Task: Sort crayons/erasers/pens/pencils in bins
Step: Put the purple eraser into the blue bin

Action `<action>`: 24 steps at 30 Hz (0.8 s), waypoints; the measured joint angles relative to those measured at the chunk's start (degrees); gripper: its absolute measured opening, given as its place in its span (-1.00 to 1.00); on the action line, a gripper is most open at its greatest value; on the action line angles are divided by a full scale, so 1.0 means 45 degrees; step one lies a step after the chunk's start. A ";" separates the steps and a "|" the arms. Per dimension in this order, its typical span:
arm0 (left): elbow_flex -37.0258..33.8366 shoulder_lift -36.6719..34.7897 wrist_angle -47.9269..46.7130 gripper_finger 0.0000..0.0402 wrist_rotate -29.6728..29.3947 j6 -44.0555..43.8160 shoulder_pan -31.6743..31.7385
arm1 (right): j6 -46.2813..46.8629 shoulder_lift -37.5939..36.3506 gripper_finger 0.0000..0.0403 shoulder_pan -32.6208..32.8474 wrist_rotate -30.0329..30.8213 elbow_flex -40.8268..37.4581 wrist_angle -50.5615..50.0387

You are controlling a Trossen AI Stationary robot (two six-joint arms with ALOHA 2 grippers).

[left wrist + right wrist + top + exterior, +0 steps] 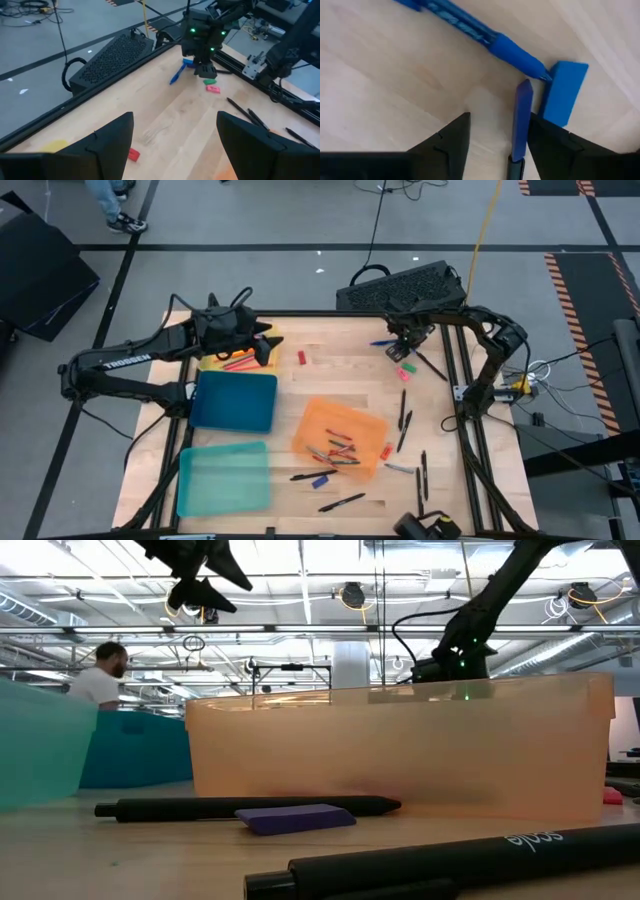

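— Nearest the front edge of the wooden surface (330, 395), what lies there?
— Slim black pens (250, 807) scattered loose, one touching a flat dark-blue eraser block (296, 818). Just beyond sits the shallow translucent orange plastic bin (338, 440), holding a jumble of dark pens and short reddish sticks.
— And the other bins?
— The pale teal tray (223, 478) is at the near left, the dark blue tray (236, 400) beyond it, and the yellow tray (215, 362) farther still, with red and pink pencils (238, 363) in it.
— Where is the left claw (268, 342)?
— Raised over the yellow tray's right end, its dark fingers spread wide, gripping nothing.
— And the right claw (492, 132)?
— At the far right, low over the surface, jaws parted around a thin blue stick (521, 120). Touching that spot lie a glossy blue pen (470, 27) and a chunky blue eraser (563, 91); green and pink erasers (213, 89) lie just beside.
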 joint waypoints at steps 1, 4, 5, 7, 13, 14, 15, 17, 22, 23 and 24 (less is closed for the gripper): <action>0.0000 0.0000 0.0000 0.42 -0.0017 -0.0002 0.0024 | -0.0194 0.0090 -0.14 0.0019 0.0030 0.0000 0.0041; 0.0000 0.0000 0.0002 0.42 -0.0038 -0.0081 0.0160 | -0.0483 0.0313 -0.29 0.0027 -0.0101 -0.0005 0.0202; 0.0000 0.0000 -0.0002 0.42 -0.0056 -0.0125 0.0211 | -0.0512 0.0330 -0.35 0.0023 -0.0260 -0.0014 0.0275; 0.0000 -0.0037 -0.0020 0.42 -0.0061 -0.0208 0.0371 | -0.0519 0.0334 -0.50 0.0018 -0.0354 -0.0017 0.0377; 0.0000 -0.0058 -0.0251 0.42 -0.0051 -0.0217 0.0788 | -0.0640 0.0282 -0.92 0.0047 -0.0150 -0.0029 0.0527; 0.0000 -0.0058 -0.0287 0.42 -0.0007 -0.0218 0.0808 | -0.0688 0.0171 -0.93 0.0090 -0.0131 -0.0030 0.0514; 0.0000 -0.0058 -0.0337 0.42 -0.0002 -0.0219 0.0804 | -0.0732 0.0048 -0.92 0.0195 -0.0053 -0.0039 0.0518; 0.0000 -0.0076 -0.0462 0.42 0.0021 -0.0229 0.0735 | -0.0818 -0.0413 -0.90 0.0536 0.0257 -0.0087 0.0336; 0.0015 -0.0624 -0.0989 0.42 0.0060 -0.0094 0.0501 | -0.0815 -0.2384 -0.93 0.2217 -0.0211 0.0338 -0.0840; 0.0013 -0.0741 -0.1253 0.42 0.0064 -0.0021 0.0401 | -0.0722 -0.2784 -0.93 0.2757 -0.0240 0.0466 -0.0990; 0.0015 -0.0854 -0.1434 0.42 0.0106 0.0105 0.0287 | -0.0545 -0.3164 -0.93 0.3341 -0.0340 0.0576 -0.1209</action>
